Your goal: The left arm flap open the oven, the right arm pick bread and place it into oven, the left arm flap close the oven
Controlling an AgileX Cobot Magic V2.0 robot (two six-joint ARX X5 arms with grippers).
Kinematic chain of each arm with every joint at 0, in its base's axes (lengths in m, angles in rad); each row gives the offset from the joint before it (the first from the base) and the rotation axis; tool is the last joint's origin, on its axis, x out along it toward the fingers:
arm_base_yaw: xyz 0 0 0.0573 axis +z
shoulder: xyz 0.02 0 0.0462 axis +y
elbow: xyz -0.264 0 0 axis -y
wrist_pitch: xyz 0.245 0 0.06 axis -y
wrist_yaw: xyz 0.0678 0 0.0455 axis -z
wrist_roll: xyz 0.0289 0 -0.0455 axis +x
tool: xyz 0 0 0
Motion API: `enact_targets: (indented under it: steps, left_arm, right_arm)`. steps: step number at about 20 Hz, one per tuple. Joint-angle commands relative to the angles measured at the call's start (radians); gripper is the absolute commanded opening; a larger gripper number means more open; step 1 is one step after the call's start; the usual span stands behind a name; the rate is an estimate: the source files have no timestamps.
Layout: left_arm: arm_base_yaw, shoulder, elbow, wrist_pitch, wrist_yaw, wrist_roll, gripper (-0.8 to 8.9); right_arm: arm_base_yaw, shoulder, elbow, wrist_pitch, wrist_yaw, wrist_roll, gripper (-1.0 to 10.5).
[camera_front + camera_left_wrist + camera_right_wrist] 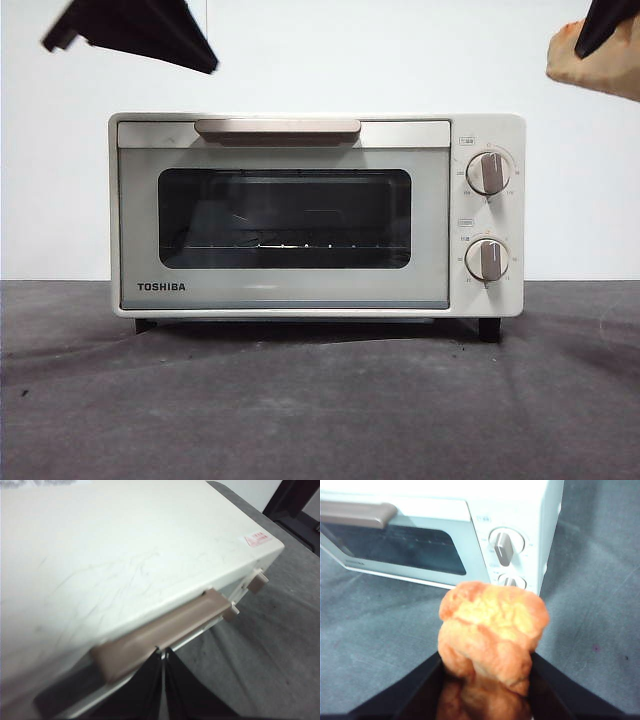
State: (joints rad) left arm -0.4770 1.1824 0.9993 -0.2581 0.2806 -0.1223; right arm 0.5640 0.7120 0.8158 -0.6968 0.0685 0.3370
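While one oven point(300, 215) stands shut, right pincer point(487, 680) grips one bread point(492, 630).

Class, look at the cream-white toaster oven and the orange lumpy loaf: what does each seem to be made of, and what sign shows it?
Cream-white toaster oven: probably painted metal, smooth and satin; fine scuffs show on its top. Its door window looks like dark glass.
Orange lumpy loaf: wrinkled, faintly glossy crust; real or imitation bread, cannot tell.

Lab setup: bare white wall point(320, 60), grey-clothed table point(320, 400).
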Motion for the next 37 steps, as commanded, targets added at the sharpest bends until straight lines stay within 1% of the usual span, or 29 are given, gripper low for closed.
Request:
enact_targets:
  steps: [1,5,9,18,24,31,37]
  left_arm:
    - [-0.023,0.055,0.033,0.047,-0.032,0.003,0.18]
    - [-0.040,0.126,0.039,0.081,-0.064,0.013,0.18]
    - [-0.049,0.155,0.039,0.100,-0.097,0.033,0.18]
    - [-0.054,0.185,0.039,0.114,-0.102,0.044,0.18]
    - [-0.081,0.206,0.039,0.058,-0.102,0.048,0.18]
    - [-0.148,0.229,0.039,-0.052,-0.101,0.057,0.17]
    - [-0.206,0.229,0.039,-0.134,-0.101,0.041,0.17]
  right_arm:
    - [0.009,-0.010,0.018,-0.006,0.000,-0.012,2.2]
    - [0.009,-0.029,0.018,-0.023,0.000,-0.012,2.2]
    - [0.009,-0.037,0.018,-0.026,-0.001,-0.012,2.2]
    - [0.009,-0.043,0.018,-0.051,0.000,-0.012,2.2]
    - [0.009,-0.043,0.018,-0.051,-0.001,-0.013,2.2]
    - [0.009,-0.043,0.018,-0.051,-0.001,-0.015,2.2]
    - [0.009,-0.043,0.018,-0.050,0.000,-0.024,2.2]
